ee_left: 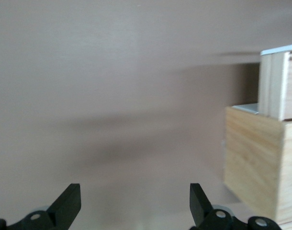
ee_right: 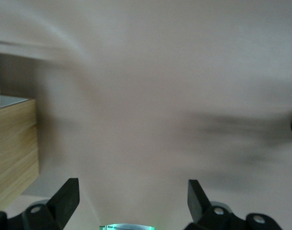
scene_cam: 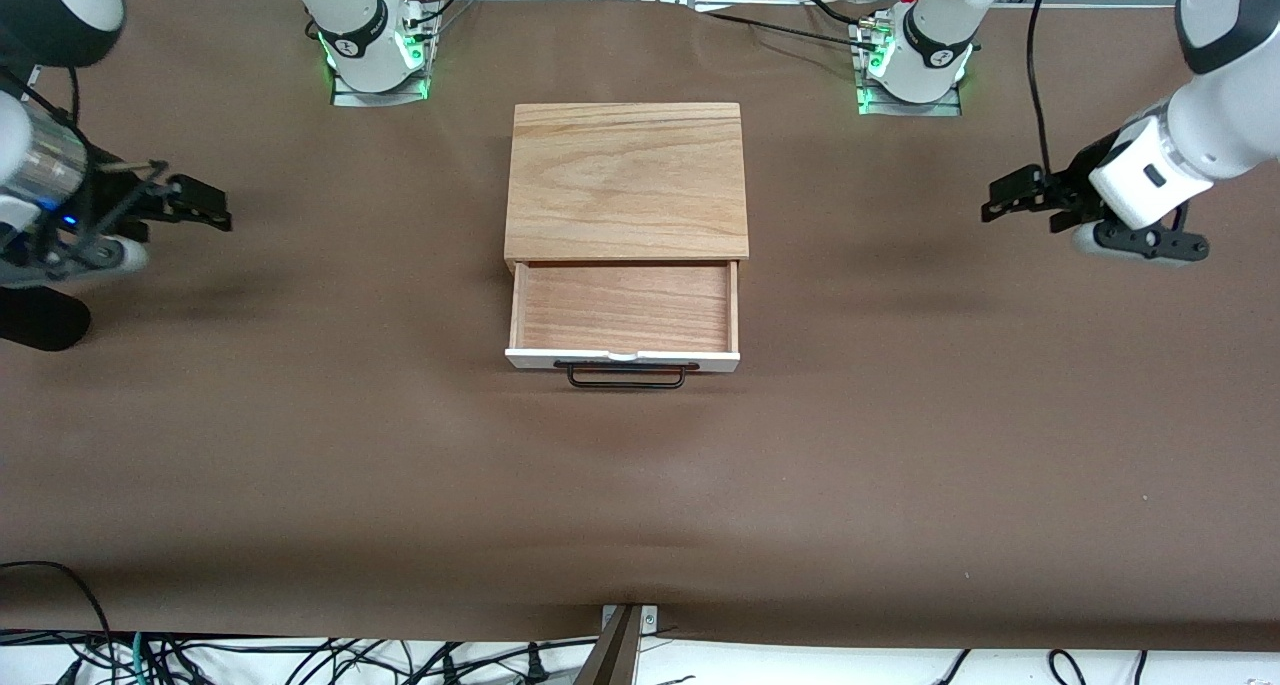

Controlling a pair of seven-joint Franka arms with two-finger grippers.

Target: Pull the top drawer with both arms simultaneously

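The top drawer (scene_cam: 624, 308) stands pulled out of the light-wood cabinet (scene_cam: 627, 180), toward the front camera, its reddish-brown inside bare. Its white front panel carries the black wire handle (scene_cam: 627, 375). My left gripper (scene_cam: 1003, 197) hangs open over the table toward the left arm's end, well apart from the cabinet. My right gripper (scene_cam: 207, 206) hangs open over the table toward the right arm's end, also well apart. In the left wrist view the open left gripper (ee_left: 135, 203) holds nothing, with the cabinet (ee_left: 256, 158) and drawer (ee_left: 280, 84) off to one side. The right gripper (ee_right: 133, 201) is likewise open with nothing in it.
Brown cloth (scene_cam: 300, 445) covers the whole table. The two arm bases (scene_cam: 375, 55) (scene_cam: 915, 60) stand farther from the front camera than the cabinet. Cables (scene_cam: 330, 660) lie along the table edge nearest that camera. A corner of the cabinet (ee_right: 12, 148) shows in the right wrist view.
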